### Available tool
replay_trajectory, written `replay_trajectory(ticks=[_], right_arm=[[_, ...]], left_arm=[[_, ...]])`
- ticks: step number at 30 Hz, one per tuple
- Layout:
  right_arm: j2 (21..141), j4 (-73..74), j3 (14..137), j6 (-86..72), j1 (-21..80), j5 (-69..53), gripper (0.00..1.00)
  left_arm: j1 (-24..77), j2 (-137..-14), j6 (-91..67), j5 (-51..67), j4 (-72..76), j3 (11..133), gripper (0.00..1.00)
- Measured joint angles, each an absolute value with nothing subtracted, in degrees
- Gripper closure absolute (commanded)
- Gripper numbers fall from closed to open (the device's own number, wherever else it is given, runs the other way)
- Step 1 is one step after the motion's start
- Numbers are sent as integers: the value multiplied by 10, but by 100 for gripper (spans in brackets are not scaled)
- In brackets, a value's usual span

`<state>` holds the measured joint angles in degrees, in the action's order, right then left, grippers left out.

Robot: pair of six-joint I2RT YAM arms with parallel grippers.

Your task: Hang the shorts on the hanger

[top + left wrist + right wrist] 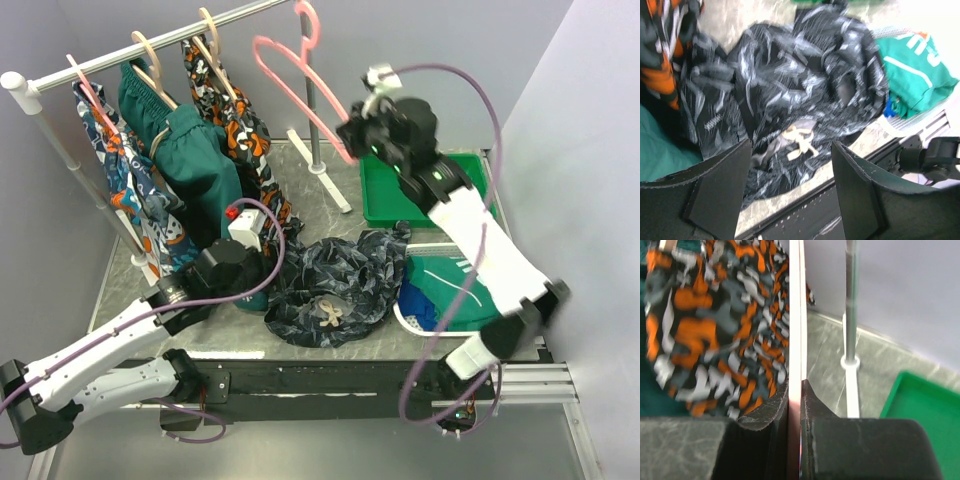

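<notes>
The dark camouflage shorts (pixel 335 275) lie crumpled on the table near the front edge, white drawstring (pixel 329 314) on top. They fill the left wrist view (pixel 805 85). My left gripper (pixel 262 222) hangs open just left of the shorts, with its jaws wide apart over the front edge of the heap (pixel 790 187). My right gripper (pixel 352 135) is shut on the pink hanger (pixel 300 75) and holds it up in the air near the rail's right end. In the right wrist view the hanger (pixel 796 315) runs as a thin pale bar between the closed fingers.
A clothes rail (pixel 130 45) at the back left carries wooden hangers with plain green shorts (pixel 190 150) and orange patterned shorts (pixel 235 115). A green tray (pixel 378 195) sits at the back right. A white basket (pixel 410 320) with green clothing stands right of the shorts.
</notes>
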<state>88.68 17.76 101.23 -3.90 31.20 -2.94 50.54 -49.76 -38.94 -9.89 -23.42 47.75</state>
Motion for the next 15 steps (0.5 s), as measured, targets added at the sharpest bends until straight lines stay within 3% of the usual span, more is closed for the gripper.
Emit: replay_trajectory(ticks=[10, 13, 15], right_arm=[[481, 220, 650, -153, 328, -23, 100], [371, 290, 586, -201, 371, -27, 100], [363, 311, 585, -209, 382, -28, 100]], left_arm=[[558, -529, -452, -112, -234, 373, 28], [608, -579, -494, -177, -263, 371, 30], [612, -591, -507, -199, -275, 373, 31]])
